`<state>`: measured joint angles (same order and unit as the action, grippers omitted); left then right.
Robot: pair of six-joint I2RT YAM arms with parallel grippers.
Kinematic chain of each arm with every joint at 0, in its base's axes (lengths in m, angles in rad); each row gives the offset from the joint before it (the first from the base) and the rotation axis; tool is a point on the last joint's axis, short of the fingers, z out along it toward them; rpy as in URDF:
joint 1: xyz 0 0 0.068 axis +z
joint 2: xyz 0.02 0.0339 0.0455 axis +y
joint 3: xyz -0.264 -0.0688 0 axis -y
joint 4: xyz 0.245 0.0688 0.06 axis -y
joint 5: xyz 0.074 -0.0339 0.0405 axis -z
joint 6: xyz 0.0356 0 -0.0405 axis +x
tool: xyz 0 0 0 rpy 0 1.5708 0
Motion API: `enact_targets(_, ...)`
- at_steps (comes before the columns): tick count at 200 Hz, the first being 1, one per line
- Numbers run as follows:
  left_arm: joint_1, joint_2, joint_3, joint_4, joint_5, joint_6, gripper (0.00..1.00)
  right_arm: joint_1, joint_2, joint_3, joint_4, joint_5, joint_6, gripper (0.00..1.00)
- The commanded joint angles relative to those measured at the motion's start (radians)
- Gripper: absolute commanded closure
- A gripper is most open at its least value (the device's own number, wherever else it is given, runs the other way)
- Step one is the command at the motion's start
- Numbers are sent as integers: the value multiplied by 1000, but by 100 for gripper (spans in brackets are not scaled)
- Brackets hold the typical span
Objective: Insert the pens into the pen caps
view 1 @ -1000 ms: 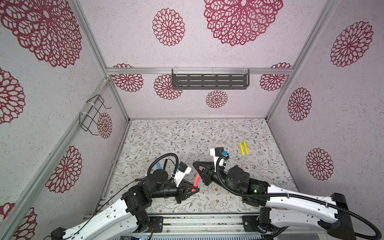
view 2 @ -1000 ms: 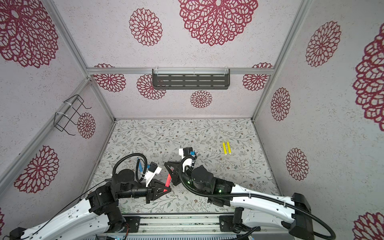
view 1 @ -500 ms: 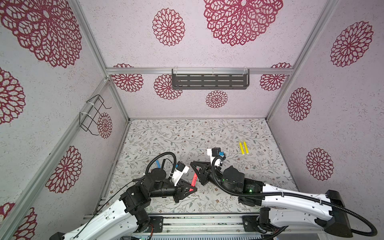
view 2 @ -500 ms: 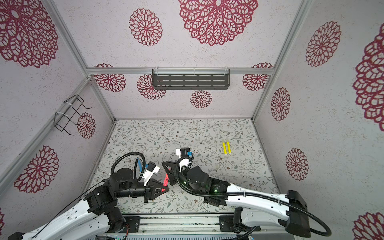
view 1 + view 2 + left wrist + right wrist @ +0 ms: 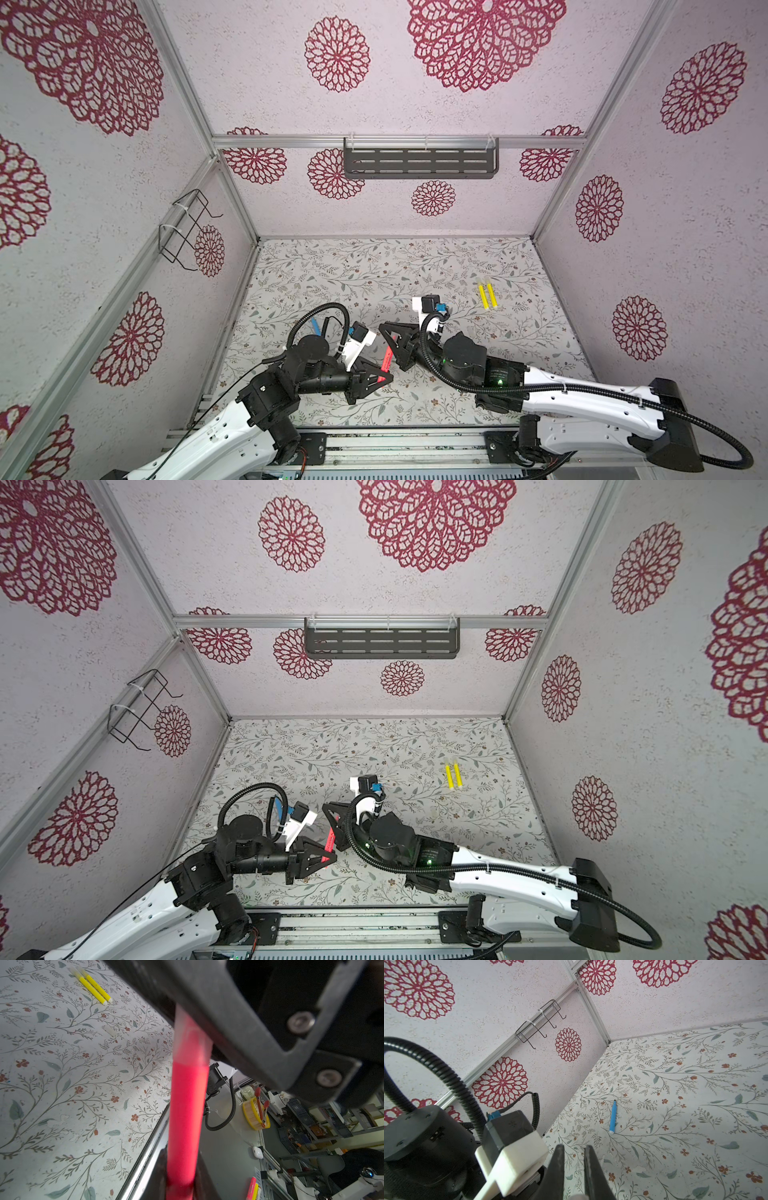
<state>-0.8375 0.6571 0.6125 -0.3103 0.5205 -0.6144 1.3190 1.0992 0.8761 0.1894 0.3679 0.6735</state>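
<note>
Clamping the pink pen in my left gripper; my right gripper is pinching the clear cap on the pen's tip, crosswise to the pen.

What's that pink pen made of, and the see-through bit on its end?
The pink pen looks like smooth opaque plastic with a dull sheen. The cap over its end seems thin translucent plastic: the pink shows through it, paler and milky.

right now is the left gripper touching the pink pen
Touching. The left wrist view shows the pink pen pinched in the left gripper, with both jaws pressed against it and no gap.
</note>
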Motion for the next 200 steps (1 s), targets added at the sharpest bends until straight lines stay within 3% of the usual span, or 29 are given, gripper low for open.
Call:
enact_targets(1,102,5,83,356,-264,-87,100,126,-26,-13,-444,-219,-85,78)
enact_targets(25,73,21,31,352,-285,-91,100,113,-86,53,-473,-202,-141,43)
enact_targets(37,47,20,13,342,-318,-84,100,108,-118,76,-478,-204,-161,37)
enact_targets(102,-9,-3,-17,338,-386,-63,100,88,-254,76,-472,-152,-176,36)
enact_targets(148,-52,41,-8,357,-417,-49,100,70,-264,110,-437,-95,-216,37)
enact_targets(200,-145,74,21,330,-503,-12,100,-44,-204,177,-401,-177,-245,45)
